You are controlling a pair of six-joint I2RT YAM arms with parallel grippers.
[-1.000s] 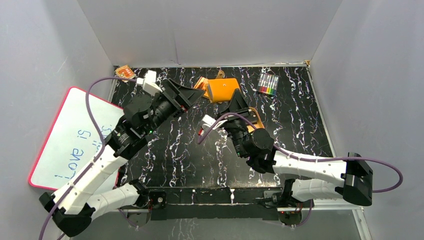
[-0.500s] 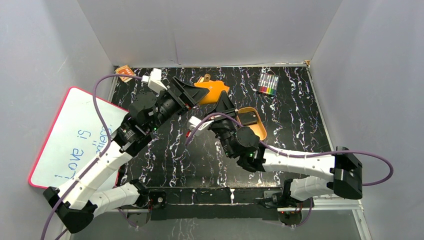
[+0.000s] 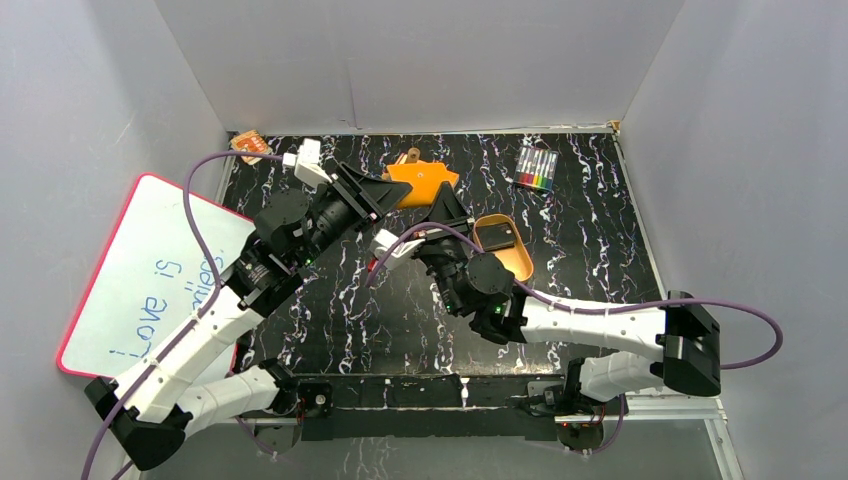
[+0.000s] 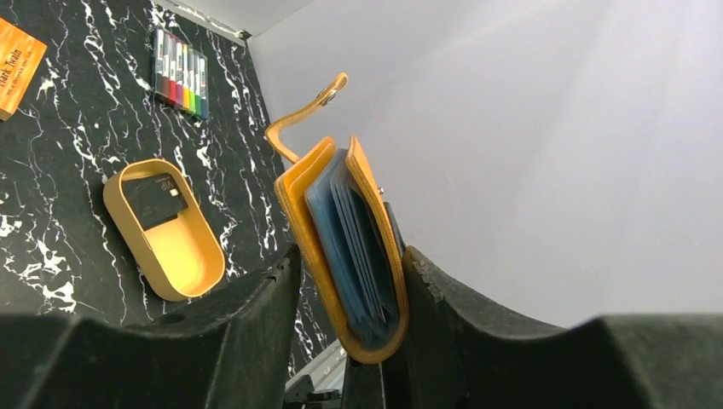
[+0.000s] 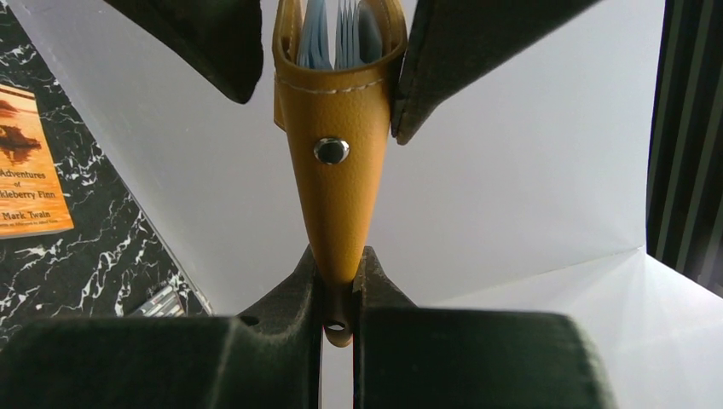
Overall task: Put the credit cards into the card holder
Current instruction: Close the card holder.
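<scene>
The orange card holder hangs above the back of the table, gripped only by my right gripper. My left gripper is still closing around its folded body, and the pale blue pockets show between the covers. My right gripper is shut on the narrow lower end of the card holder, below the snap button. One black credit card lies in the tan oval tray, also visible in the left wrist view as the credit card.
A pack of coloured markers lies at the back right. An orange book sits near the back middle of the table. A whiteboard leans at the left wall. Grey walls enclose the table.
The card holder has been lifted off the table and shifted left by my right gripper. My left gripper's jaws are closing around its body.
</scene>
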